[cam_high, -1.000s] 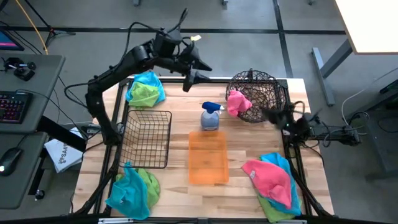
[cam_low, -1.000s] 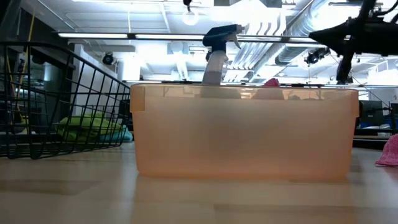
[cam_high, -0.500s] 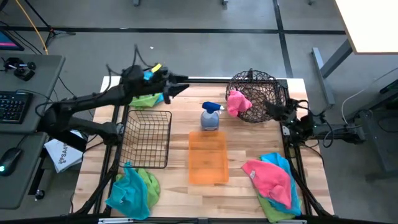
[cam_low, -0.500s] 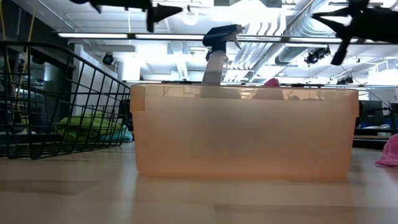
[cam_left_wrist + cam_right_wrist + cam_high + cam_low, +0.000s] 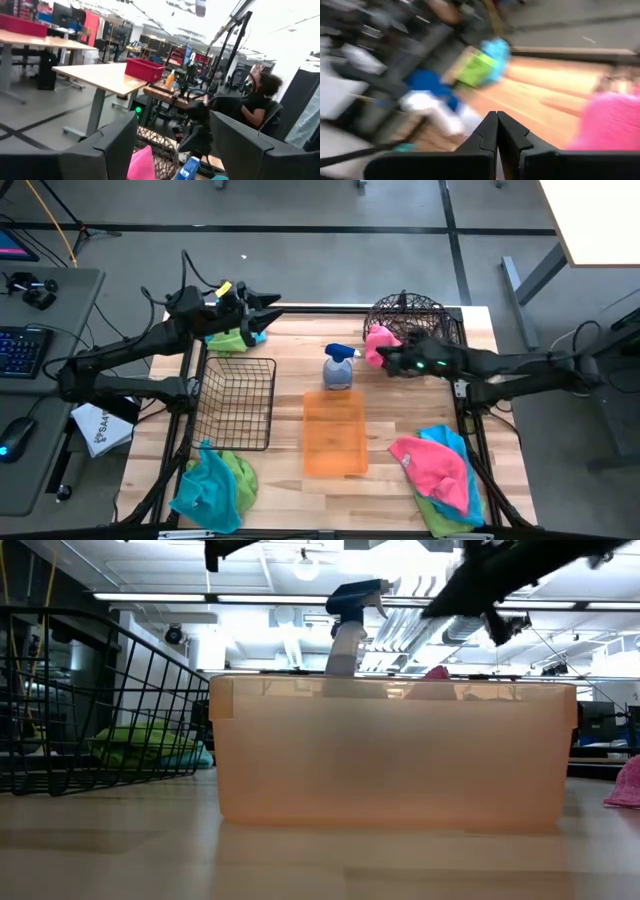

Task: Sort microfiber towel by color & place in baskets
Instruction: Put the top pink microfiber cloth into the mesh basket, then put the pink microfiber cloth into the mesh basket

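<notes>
My right gripper point(image 5: 383, 361) is extended over the table, its fingers point(image 5: 490, 131) pressed together with nothing between them. Its tip sits right at the pink towel point(image 5: 379, 344) draped over the near rim of the round wire basket point(image 5: 418, 332); I cannot tell whether it touches the cloth. In the right wrist view that pink towel point(image 5: 607, 122) fills the side just beside the fingertips. Just beyond the tip, away from the basket, stands the spray bottle point(image 5: 339, 367) with its blue trigger. Beside the bottle, toward the table's front edge, lies the orange tray point(image 5: 334, 432), and to the left of that the square black basket point(image 5: 238, 402). Back along my right arm, near the front corner, is a heap with a pink towel on top point(image 5: 432, 465), cyan and green under it.

My left gripper point(image 5: 262, 314) hangs above the far left corner with its fingers point(image 5: 115, 142) spread apart and empty. Directly beneath it lies a green-and-cyan towel pile point(image 5: 236, 336), just behind the black basket. A second cyan-and-green pile point(image 5: 213, 484) lies well away, at the front left corner.

In the left wrist view, a person point(image 5: 256, 102) sits in the room beyond the table.
</notes>
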Controlling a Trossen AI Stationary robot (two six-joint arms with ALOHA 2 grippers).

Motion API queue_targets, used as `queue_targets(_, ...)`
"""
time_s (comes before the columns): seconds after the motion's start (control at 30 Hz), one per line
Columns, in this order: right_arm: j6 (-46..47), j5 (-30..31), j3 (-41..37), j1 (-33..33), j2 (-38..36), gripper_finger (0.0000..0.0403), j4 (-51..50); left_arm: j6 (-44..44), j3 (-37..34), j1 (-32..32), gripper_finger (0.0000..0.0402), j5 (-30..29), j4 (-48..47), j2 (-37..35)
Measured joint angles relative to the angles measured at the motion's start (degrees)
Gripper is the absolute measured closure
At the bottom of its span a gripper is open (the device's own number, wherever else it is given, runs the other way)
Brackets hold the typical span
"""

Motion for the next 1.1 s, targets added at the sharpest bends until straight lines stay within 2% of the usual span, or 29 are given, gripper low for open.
queue_targets(0.1,-0.22,0.60,5.89,-3.48,8.11,0.0402,-8.66,-0.66,0.00,0.64,0.0163,-0.02,0.04,0.00)
queue_targets(0.23,-1.79,-1.37,10.28,-7.56,16.97,0.0402,-14.27,-0.92,0.00,1.28,0.0163,-0.05,-0.42,0.00)
queue_targets(0.37,-2.79,0.16,11.70,-11.36,22.01,0.0402,-18.25,-0.92,0.00,1.33,0.0163,-0.05,-1.67,0.00)
queue_targets(0.47,-2.26,0.93,11.64,-15.08,24.20,0.0402,-25.71,-0.96,0.00,1.30,0.0163,-0.05,-3.70,0.00)
queue_targets(0.63,-1.53,7.22,11.63,-19.90,24.47,0.0403,-32.24,-0.43,0.00,1.36,0.0163,-0.22,-6.08,0.00)
queue_targets(0.73,-3.47,8.06,11.63,-23.26,24.57,0.0403,-33.41,0.48,0.00,1.65,0.0163,-0.22,-6.33,0.00)
queue_targets(0.93,-5.83,5.85,11.63,-29.34,23.76,0.0403,-35.47,0.48,0.00,2.56,0.0163,-0.37,-6.52,0.00)
queue_targets(1.1,-14.86,-1.69,12.96,-29.51,13.93,0.0403,-35.00,0.51,0.00,2.77,0.0163,-0.36,-7.12,0.00)
